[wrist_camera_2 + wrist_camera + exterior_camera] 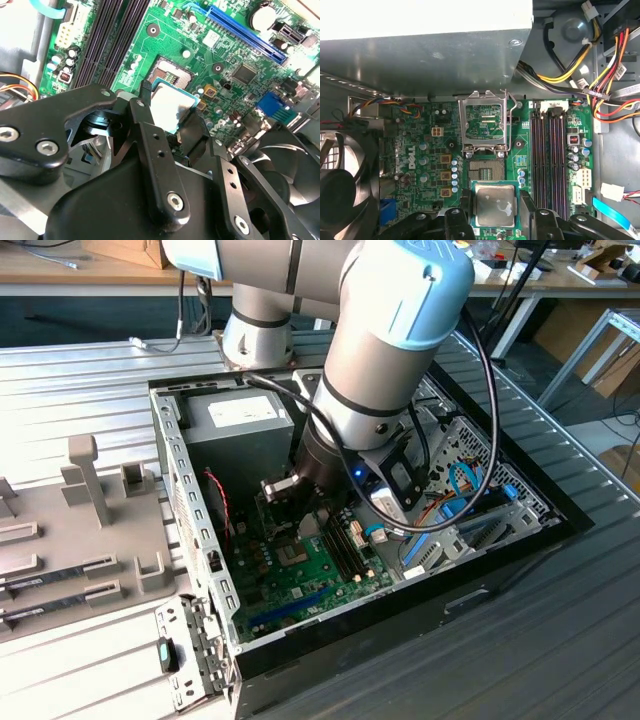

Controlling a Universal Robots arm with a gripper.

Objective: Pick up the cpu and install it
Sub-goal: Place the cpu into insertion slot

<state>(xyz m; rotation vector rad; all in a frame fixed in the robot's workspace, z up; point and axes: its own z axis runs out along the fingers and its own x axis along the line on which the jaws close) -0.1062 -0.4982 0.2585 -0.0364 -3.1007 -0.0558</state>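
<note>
the picking up looks done, and the work is in the installing step: the gripper (495, 199) carries the cpu (494, 206) inside the open computer case (170, 475), over the middle part of the green board (420, 150). the socket (482, 171) is bare, and its metal cover (485, 122) stands lifted on the side toward the grey power box (420, 55).

in both wrist views the cpu (170, 102) hangs flat, roughly over the socket. it seems not yet seated, but i cannot tell how high it is above the board. in my judgement, seating it calls for bringing the cpu squarely over the socket, with its edges parallel to the frame. it also calls for a gentle, level descent, because the contacts below bend easily.

the tool is closed only as far as the cpu's width. its two black fingers (150, 135) press on two opposite edges of the cpu, and the silver top is free between them. as far as i can see, the fingers touch nothing else.
</note>
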